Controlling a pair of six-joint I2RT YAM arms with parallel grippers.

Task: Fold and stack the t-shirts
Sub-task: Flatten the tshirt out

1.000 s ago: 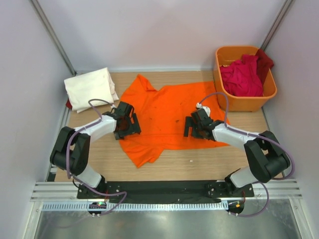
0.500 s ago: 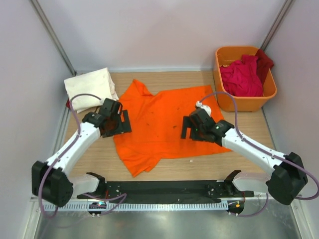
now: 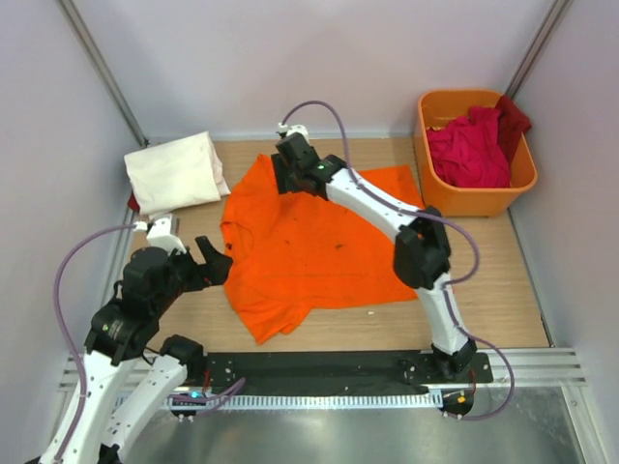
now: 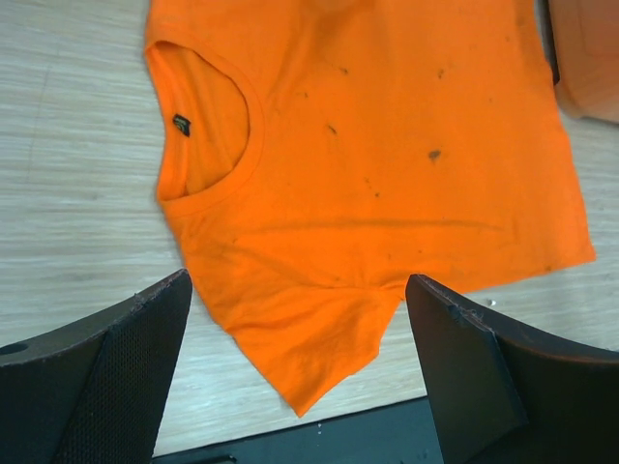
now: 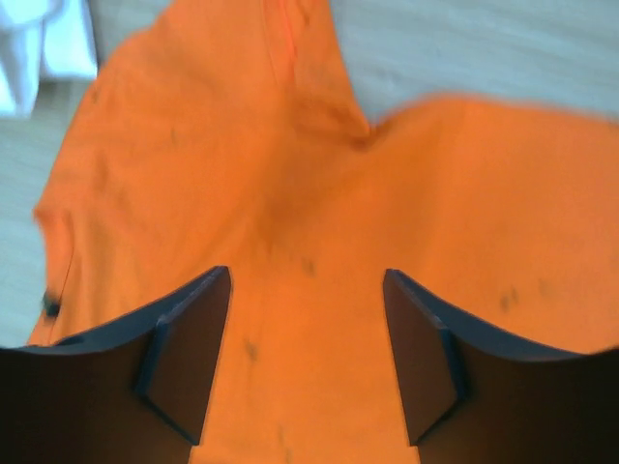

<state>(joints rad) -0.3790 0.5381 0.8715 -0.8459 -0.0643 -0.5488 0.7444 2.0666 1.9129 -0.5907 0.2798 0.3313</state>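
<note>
A bright orange t-shirt lies spread flat on the wooden table, collar to the left. My left gripper is open and empty, raised above the shirt's near left edge. In the left wrist view the shirt with its collar and near sleeve lies below the open gripper. My right gripper is open and empty over the shirt's far sleeve. The right wrist view shows orange cloth under the open gripper. A folded cream-white t-shirt lies at the far left. Crimson and dark red t-shirts are heaped in the tub.
The orange plastic tub stands at the far right. A bit of dark red cloth shows under the cream-white shirt. The black base rail runs along the near edge. Walls close in the table on three sides.
Both grippers have left the shirt. The left arm pulled back and up to the near left. The right arm swung to the far sleeve. The shirt lies in much the same place; its collar now shows.
</note>
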